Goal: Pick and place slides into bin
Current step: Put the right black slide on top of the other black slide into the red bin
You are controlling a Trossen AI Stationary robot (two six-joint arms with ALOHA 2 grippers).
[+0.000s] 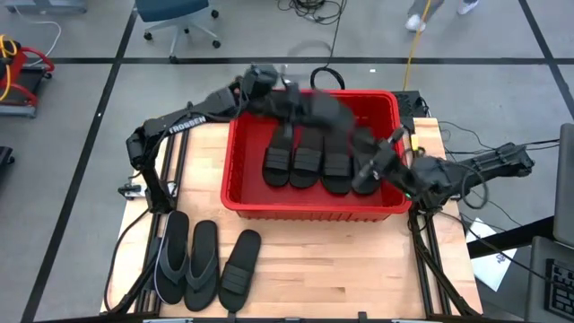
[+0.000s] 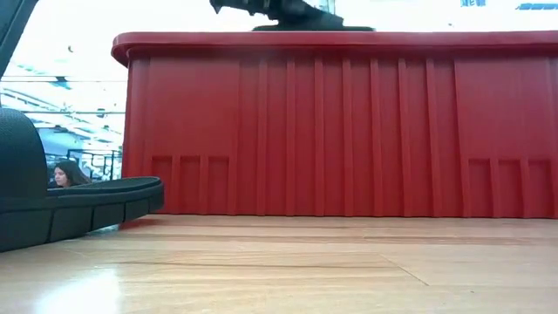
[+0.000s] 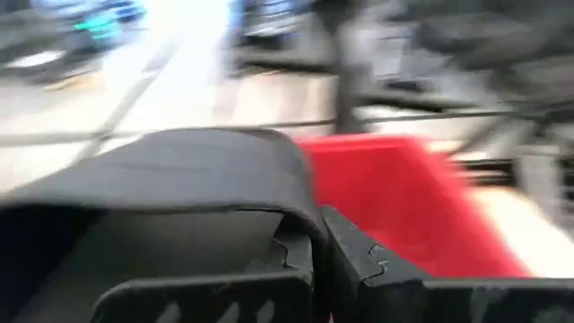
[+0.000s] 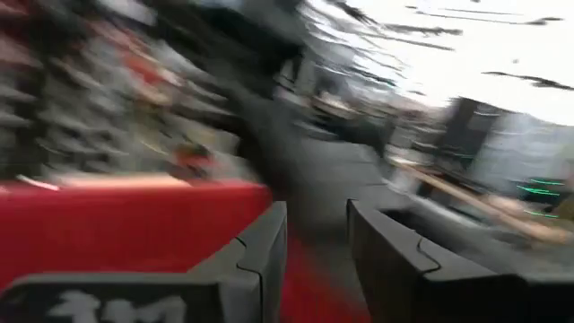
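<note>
Slides, matte black rubber sandals (image 1: 305, 160), lie four abreast in our red plastic bin (image 1: 235, 157); three more (image 1: 204, 263) sit outside. Left gripper (image 1: 310, 118) clamps one slide over the far rim; right gripper (image 1: 381, 152) stands parted, empty.

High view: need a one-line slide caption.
Left gripper carries a slide over the red bin; right gripper part open above it; three sandals wait.

You see a big red bin (image 1: 235, 170) on the wooden table. Four black slides (image 1: 307, 160) lie side by side inside it, and a fifth hangs blurry above its far edge. Three more slides (image 1: 199, 263) lie flat near the front edge.
</note>
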